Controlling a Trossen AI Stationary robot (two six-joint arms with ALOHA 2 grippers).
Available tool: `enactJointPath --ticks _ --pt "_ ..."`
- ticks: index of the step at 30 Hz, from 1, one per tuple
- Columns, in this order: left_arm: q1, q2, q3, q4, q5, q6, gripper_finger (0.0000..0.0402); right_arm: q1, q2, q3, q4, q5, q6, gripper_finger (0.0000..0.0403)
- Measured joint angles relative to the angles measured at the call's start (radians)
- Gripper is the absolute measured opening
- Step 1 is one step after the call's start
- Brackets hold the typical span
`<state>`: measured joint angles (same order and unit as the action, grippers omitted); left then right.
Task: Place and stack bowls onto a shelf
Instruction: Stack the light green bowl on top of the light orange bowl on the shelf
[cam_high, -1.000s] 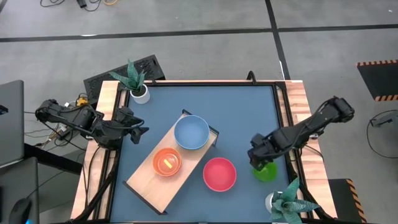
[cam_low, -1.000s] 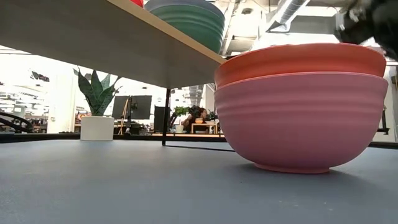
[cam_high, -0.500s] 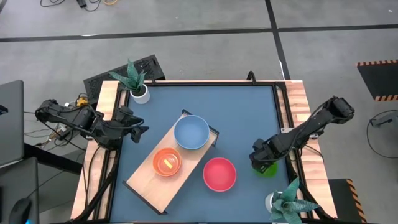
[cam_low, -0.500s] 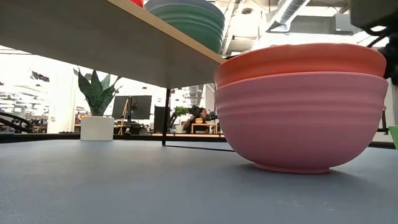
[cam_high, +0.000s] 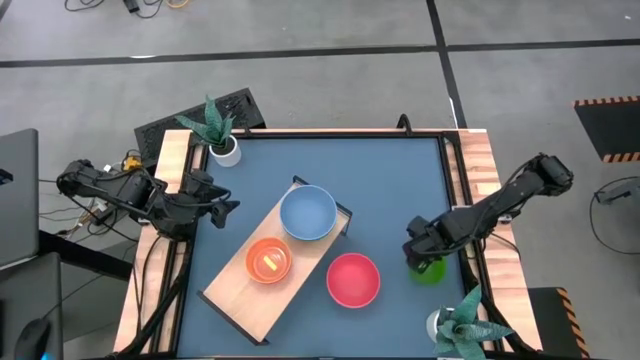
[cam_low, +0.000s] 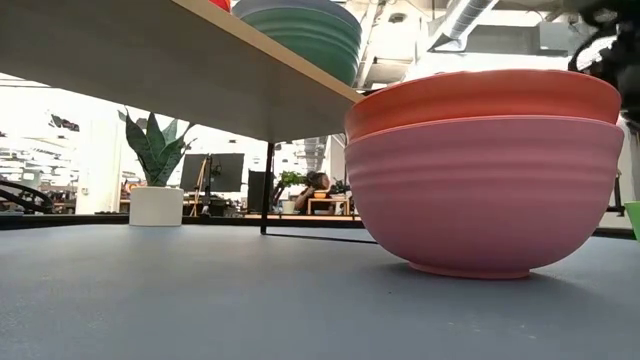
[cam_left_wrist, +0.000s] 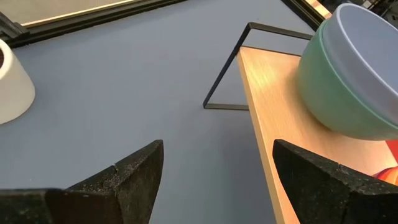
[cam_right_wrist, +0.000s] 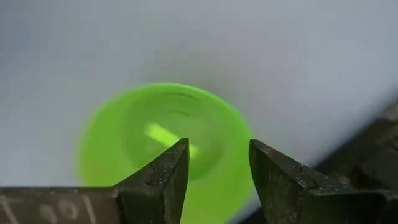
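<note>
No readable writing or labels in any view that I can find.

Right gripper: I see its fingers parted by a narrow gap, nothing between them, poised above the small lime-green round plastic bowl. From overhead the gripper covers part of that bowl, which sits on the blue tabletop near the right rail. Contact with the bowl: I cannot tell.

Left gripper: fingers wide apart, empty, waiting at the table's left edge and facing the shelf.

Long light-wood shelf board with dark metal end brackets lies diagonally mid-table. On it: a pale blue bowl at the far end, an orange bowl near the middle. The left wrist view shows the blue one nested in a teal-green bowl, which overhead hides.

A red bowl stands on the tabletop just beside the shelf; the low view shows it nested in a pink ribbed bowl.
</note>
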<state>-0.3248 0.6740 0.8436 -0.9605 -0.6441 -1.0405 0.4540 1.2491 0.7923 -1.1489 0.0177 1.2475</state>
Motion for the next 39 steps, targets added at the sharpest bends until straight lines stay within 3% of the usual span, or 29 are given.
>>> enactJointPath --ticks 7,15,18,23,24,32,39 --pt "0.0 0.0 0.0 0.0 0.0 -0.009 0.0286 -0.046 0.0 -0.059 -0.044 -0.001 0.001 0.0193" --pt "0.0 0.0 0.0 0.0 0.0 -0.018 0.0286 -0.081 0.0 -0.167 0.154 -0.082 -0.012 0.0181" --pt "0.0 0.0 0.0 0.0 0.0 -0.018 0.0286 -0.083 0.0 -0.172 0.185 -0.084 0.016 0.0139" --pt "0.0 0.0 0.0 0.0 0.0 -0.006 0.0286 -0.085 -0.001 -0.166 0.193 -0.11 0.059 0.0026" --pt "0.0 0.0 0.0 0.0 0.0 -0.004 0.0286 -0.085 -0.002 -0.16 0.19 -0.116 0.063 0.0022" --pt "0.0 0.0 0.0 -0.001 0.0 0.0 0.0286 -0.11 0.001 -0.013 0.034 -0.106 0.118 0.0022" --pt "0.0 0.0 0.0 -0.001 0.0 0.001 0.0286 -0.181 0.001 0.251 -0.192 0.029 0.094 0.0022"
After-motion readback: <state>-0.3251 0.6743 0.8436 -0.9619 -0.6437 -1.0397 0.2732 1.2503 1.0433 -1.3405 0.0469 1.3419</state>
